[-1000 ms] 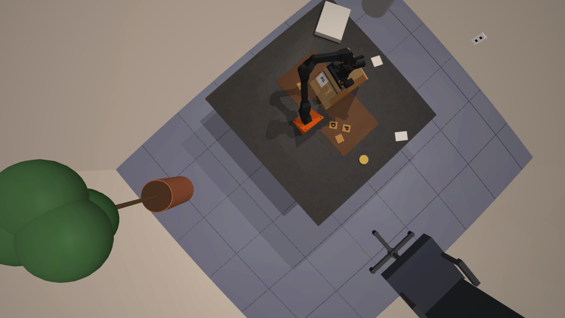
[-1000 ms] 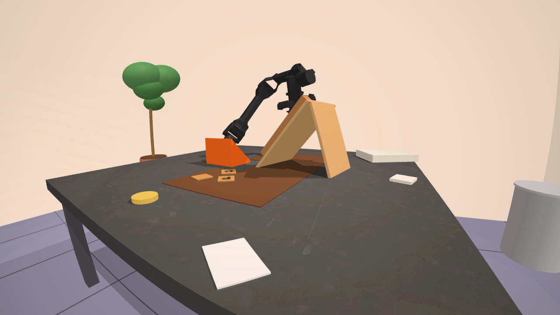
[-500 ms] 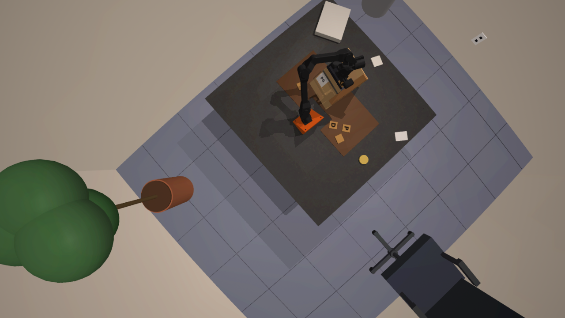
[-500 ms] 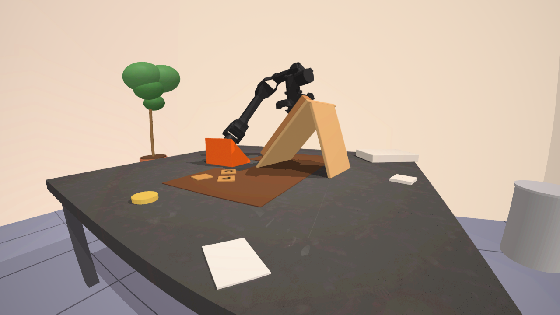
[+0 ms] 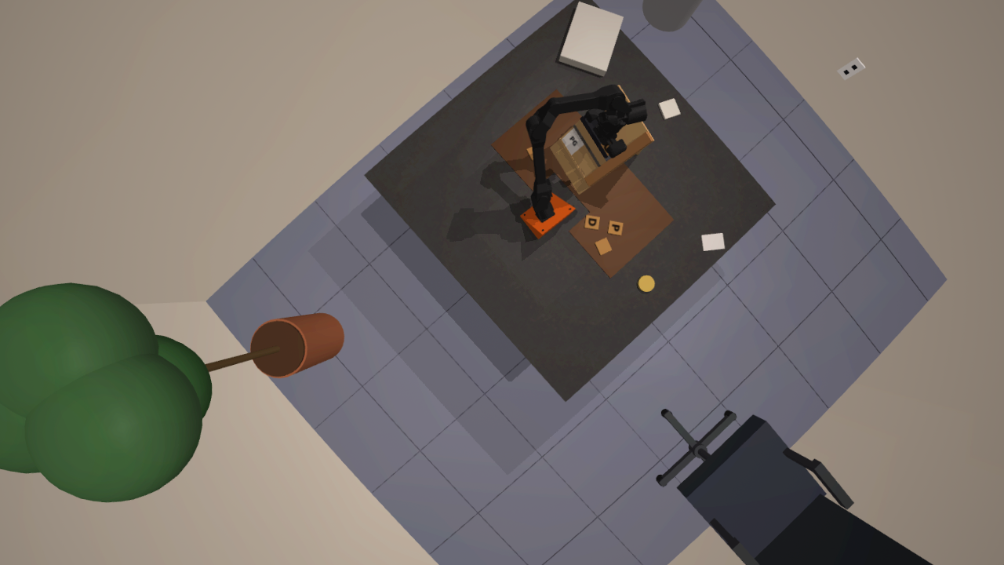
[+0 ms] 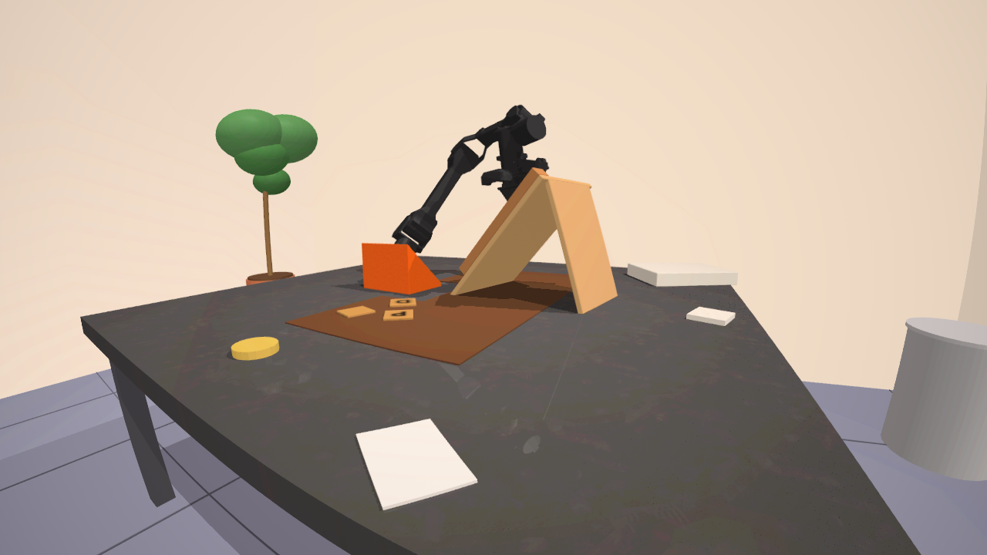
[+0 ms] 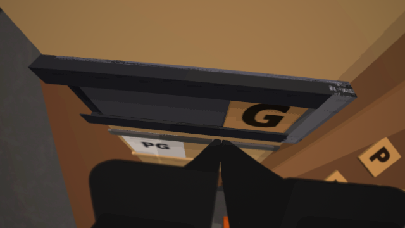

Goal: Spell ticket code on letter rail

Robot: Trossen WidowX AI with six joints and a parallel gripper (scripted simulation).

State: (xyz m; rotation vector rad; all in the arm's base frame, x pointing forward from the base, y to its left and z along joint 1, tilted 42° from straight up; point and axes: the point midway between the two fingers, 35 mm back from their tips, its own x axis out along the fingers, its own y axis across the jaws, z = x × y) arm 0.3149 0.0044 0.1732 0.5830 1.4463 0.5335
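The dark letter rail (image 7: 190,76) sits on the sloped wooden board (image 7: 202,28) (image 5: 583,172) (image 6: 513,241). A tile marked G (image 7: 266,115) sits at the rail's right end against the stop; the rest of the slot is empty. The white ticket (image 7: 155,145) (image 5: 572,142) reads PG, just below the rail. My gripper (image 7: 221,141) (image 5: 608,134) (image 6: 506,178) is shut and empty, its tips just below the rail's lower lip, left of the G. A P tile (image 7: 378,156) (image 5: 616,227) (image 6: 398,315), a D tile (image 5: 593,221) (image 6: 402,302) and a blank tile (image 5: 602,246) (image 6: 355,311) lie on the brown mat (image 5: 638,210) (image 6: 448,331).
The arm's orange base (image 5: 547,217) (image 6: 393,267) stands beside the board. On the counter lie a yellow disc (image 5: 646,282) (image 6: 254,348), a white sheet (image 5: 712,242) (image 6: 414,462), a small white block (image 5: 669,107) (image 6: 710,315) and a white box (image 5: 591,37) (image 6: 679,273). A grey bin (image 6: 945,393) stands off the counter.
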